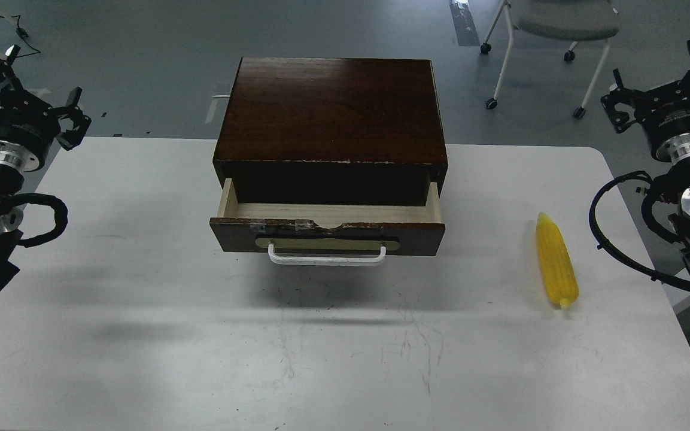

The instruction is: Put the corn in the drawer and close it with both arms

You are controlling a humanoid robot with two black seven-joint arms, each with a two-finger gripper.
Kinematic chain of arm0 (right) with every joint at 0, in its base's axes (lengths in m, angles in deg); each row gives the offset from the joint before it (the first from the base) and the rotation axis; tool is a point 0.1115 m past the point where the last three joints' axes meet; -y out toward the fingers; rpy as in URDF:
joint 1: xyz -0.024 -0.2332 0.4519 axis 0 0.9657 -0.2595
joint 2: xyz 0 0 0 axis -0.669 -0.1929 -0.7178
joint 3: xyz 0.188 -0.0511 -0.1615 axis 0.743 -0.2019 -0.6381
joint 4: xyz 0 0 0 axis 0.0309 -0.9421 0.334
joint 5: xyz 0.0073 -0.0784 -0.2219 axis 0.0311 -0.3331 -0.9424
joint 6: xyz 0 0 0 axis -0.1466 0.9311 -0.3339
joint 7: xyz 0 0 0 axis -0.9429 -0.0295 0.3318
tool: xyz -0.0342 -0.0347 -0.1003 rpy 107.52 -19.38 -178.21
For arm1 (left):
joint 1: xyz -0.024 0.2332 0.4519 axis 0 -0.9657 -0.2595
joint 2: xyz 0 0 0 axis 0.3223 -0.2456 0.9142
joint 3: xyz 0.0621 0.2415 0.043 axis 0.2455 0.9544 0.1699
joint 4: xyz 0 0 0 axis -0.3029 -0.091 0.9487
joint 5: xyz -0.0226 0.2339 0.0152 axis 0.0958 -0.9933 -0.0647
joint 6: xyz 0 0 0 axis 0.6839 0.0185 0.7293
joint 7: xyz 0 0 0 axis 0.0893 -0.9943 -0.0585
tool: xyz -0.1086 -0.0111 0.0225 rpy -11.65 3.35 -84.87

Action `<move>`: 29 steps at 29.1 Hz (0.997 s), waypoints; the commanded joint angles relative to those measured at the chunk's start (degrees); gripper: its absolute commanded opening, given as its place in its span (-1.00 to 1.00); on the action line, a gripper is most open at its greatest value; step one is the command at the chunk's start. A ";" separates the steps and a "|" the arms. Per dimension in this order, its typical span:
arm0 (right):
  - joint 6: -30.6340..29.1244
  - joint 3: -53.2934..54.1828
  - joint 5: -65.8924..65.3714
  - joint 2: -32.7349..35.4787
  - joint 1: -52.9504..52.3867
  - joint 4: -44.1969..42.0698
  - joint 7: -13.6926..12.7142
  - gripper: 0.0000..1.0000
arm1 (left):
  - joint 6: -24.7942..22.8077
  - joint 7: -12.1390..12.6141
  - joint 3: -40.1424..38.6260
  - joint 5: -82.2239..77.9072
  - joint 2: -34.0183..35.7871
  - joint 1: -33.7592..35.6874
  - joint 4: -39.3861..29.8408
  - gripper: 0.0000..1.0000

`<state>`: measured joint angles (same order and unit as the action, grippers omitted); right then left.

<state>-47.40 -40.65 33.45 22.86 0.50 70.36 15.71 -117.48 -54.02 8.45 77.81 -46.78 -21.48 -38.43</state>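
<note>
The corn (556,263) lies flat on the white table to the right of the cabinet, its pale stub end toward me. The drawer (327,230) is pulled partly out of the dark wooden cabinet (330,108); its pale wood inside holds nothing and its white bar handle faces me. My left gripper (30,90) hangs open at the table's far left corner, far from the drawer, with nothing between its fingers. My right gripper (659,81) is raised beyond the table's far right corner, open and holding nothing, well behind the corn.
The white table (141,311) is bare in front of the drawer and on its left side. A wheeled grey chair (560,24) stands on the floor behind the table at the right. Black cable loops hang off both arms near the table's side edges.
</note>
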 commanded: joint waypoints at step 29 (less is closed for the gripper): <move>0.00 -24.70 -30.54 19.04 -12.42 7.60 0.07 1.00 | 0.00 -0.51 4.13 0.00 -0.95 -0.94 -0.19 0.95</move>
<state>-47.40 -59.29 12.85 38.05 -7.51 76.82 15.71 -117.48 -54.41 12.47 77.80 -47.55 -22.35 -38.39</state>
